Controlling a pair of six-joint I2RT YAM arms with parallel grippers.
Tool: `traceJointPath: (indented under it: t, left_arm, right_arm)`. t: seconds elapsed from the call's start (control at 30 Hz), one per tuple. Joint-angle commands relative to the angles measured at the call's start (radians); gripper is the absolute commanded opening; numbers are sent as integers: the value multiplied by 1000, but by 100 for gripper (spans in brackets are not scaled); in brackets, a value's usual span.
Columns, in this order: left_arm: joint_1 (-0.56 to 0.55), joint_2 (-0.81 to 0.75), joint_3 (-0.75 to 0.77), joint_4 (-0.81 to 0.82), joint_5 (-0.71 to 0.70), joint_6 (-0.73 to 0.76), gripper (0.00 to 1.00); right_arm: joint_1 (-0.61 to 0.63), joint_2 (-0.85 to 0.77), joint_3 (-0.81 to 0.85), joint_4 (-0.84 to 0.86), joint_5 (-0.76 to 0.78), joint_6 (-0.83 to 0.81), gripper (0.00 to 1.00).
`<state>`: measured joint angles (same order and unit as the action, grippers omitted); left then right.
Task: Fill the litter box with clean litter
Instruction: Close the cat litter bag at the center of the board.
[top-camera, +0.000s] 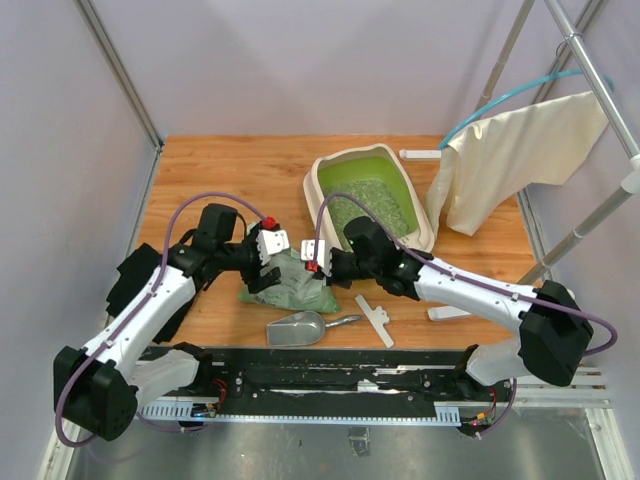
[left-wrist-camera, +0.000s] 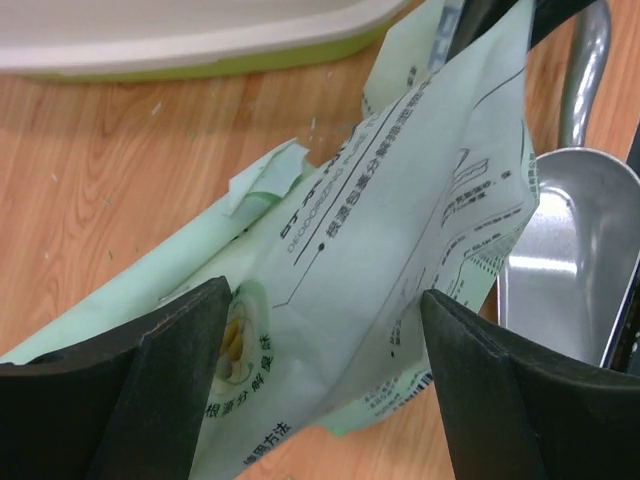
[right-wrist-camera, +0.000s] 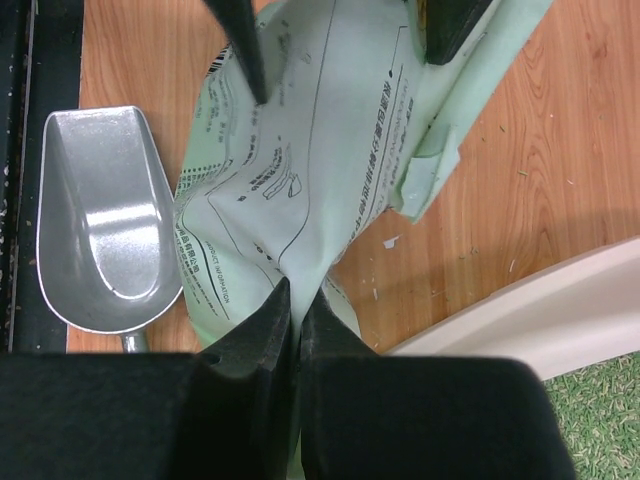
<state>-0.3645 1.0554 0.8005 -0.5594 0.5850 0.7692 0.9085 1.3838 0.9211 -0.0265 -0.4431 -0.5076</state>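
Right tool (right-wrist-camera: 297, 305) clamps the bag (right-wrist-camera: 300, 150); left tool (left-wrist-camera: 325, 297) gapes astride it; litter box (top-camera: 345, 175) lies just beyond, nearer the former.

Your left arm (top-camera: 140, 310) and right arm (top-camera: 470, 285) wear white shells over black joints, each trailed by a purple cable (top-camera: 205, 198). The left end effector (left-wrist-camera: 325, 300) and right end effector (right-wrist-camera: 297, 290) have matte black fingers (left-wrist-camera: 170, 380).

The litter box (top-camera: 350, 154) is cream-white, bright green inside; the clean litter (top-camera: 385, 200) is speckled pale green-grey; the bag (left-wrist-camera: 400, 230) is light green with dark print; the scoop (left-wrist-camera: 570, 250) is silver; the bench (top-camera: 230, 170) is orange-brown woodgrain.
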Motion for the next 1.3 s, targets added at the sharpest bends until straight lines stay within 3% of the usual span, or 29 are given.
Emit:
traceJointPath:
  t: [0.0, 0.13, 0.2, 0.23, 0.3, 0.4, 0.47, 0.73, 0.97, 1.27]
  left_arm:
    - [4, -22, -16, -155, -213, -33, 71]
    - [4, -88, -64, -113, -288, -87, 30]
    - [3, -119, -73, -110, -269, -102, 3]
    - [3, -135, -76, -111, -257, -109, 1]
    - [3, -166, -82, -115, -218, -103, 1]
    - [3, -218, -88, -116, -216, -83, 1]
    - [4, -254, -82, -116, -233, -77, 1]
    - [4, -363, -84, -63, -249, -80, 1]
    - [4, -418, -126, 22, -240, -111, 0]
    - [3, -455, -128, -16, -296, -98, 0]
  right_arm:
    - [-13, -57, -10, 42, -25, -35, 1]
    - [-14, -59, -10, -5, -30, -50, 1]
    - [-13, -60, -6, -51, -36, -56, 2]
    - [-9, -61, -5, -74, -37, -57, 3]
    - [-10, -68, -7, -108, -34, -37, 11]
    - [-9, -68, 13, -156, -18, 5, 41]
    - [-10, -49, 62, -189, -34, 26, 54]
    - [34, 106, 302, -175, -91, 255, 70]
    - [86, 303, 368, -107, -25, 364, 71]
    - [-9, 237, 311, -382, 52, 89, 39]
